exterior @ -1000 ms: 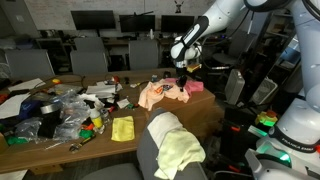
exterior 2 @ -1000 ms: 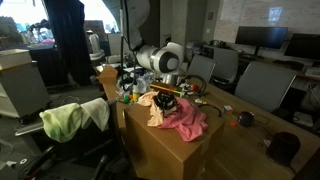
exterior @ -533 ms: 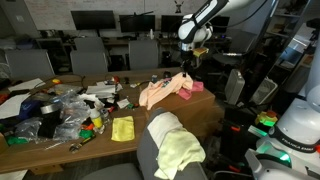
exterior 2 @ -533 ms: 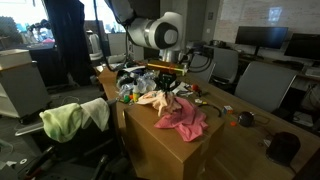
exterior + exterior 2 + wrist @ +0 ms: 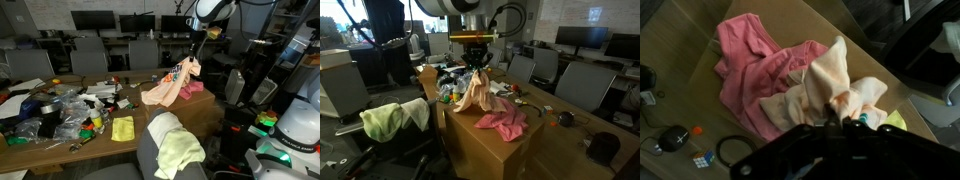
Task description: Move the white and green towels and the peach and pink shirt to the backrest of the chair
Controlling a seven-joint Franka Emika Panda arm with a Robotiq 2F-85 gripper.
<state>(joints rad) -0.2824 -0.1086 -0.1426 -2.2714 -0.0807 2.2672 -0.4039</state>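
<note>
The end effector [image 5: 190,58] was clamped on the peach shirt [image 5: 165,90], jaws pinched together on a bunch of fabric near its top edge. In the wrist view the fingertips [image 5: 836,124] were buried in the pale folds [image 5: 835,90]. I saw it hanging well above the bench [image 5: 205,118] in both exterior views, with the arm reaching down from the top of the picture. The shirt hung from the grip in a long drape [image 5: 474,92] and its lower end reached the top of the cardboard box; I couldn't tell how much of it rested there.

Just beside that lower end lay the pink shirt [image 5: 502,122] [image 5: 750,60] — crumpled flat on the box, and seen from the wrist partly tucked under the peach one. In the wrist view a black round object [image 5: 673,138] and a dark cable loop [image 5: 730,150] sat past it on the wood.

Farther along the bench in an exterior view lay a small yellow cloth [image 5: 122,128], and beyond it a heap of clutter [image 5: 60,110].

Off the bench, the backrest of the chair [image 5: 146,152] already carried both towels — the white towel [image 5: 165,130] draped over the top and the green towel [image 5: 182,155] lying against it. They showed again in an exterior view [image 5: 382,120], well apart from the end effector.
</note>
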